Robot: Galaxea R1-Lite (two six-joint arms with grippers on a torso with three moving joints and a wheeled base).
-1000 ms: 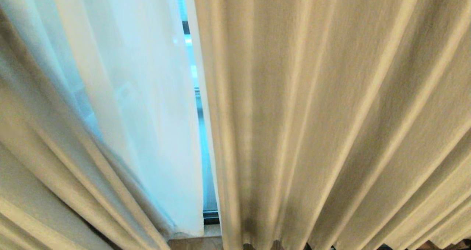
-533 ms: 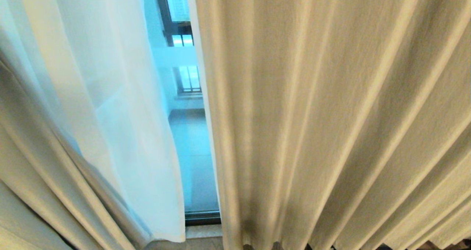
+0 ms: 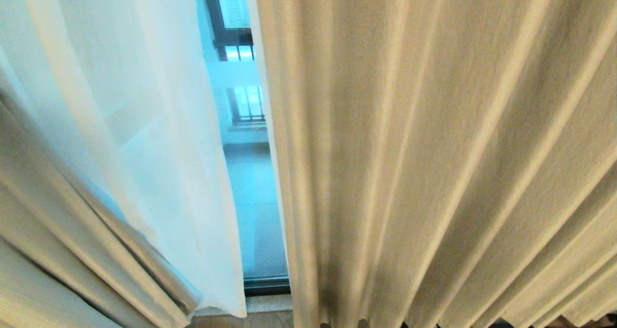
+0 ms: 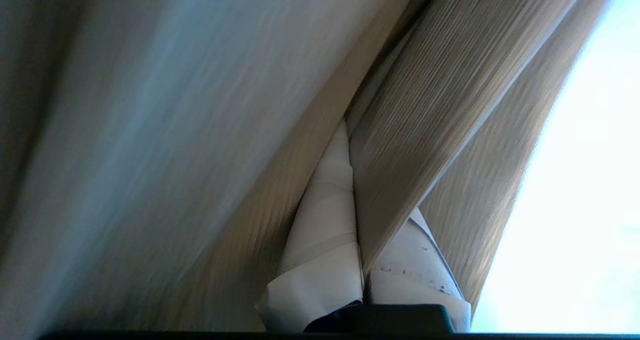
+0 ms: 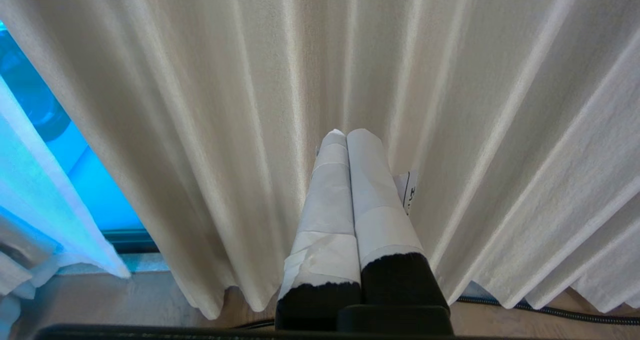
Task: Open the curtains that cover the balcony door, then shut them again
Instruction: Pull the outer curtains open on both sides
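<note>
- left gripper (image 4: 352, 130): taped fingers (image 4: 325, 220) pinched together on a fold of the drape (image 4: 425, 130); cloth runs between them and on past the tips.
- right gripper (image 5: 346, 134): fingers pressed together, holding nothing; tips just short of the right-hand drape (image 5: 450, 105) hanging ahead.
- curtains (image 3: 434, 149): parted by a narrow gap; sheer (image 3: 159, 125) beside the left drape.
- door (image 3: 265, 285): glass and dark bottom frame show in the gap.

Narrow clear gap between the sheer panel (image 3: 159, 140) and the right beige drape (image 3: 434, 149), blocked behind by the balcony door (image 3: 255, 207) glass. Right of the gap, drape folds close off all passage. Left of it, sheer and bunched beige folds (image 3: 43, 231) obstruct.
</note>
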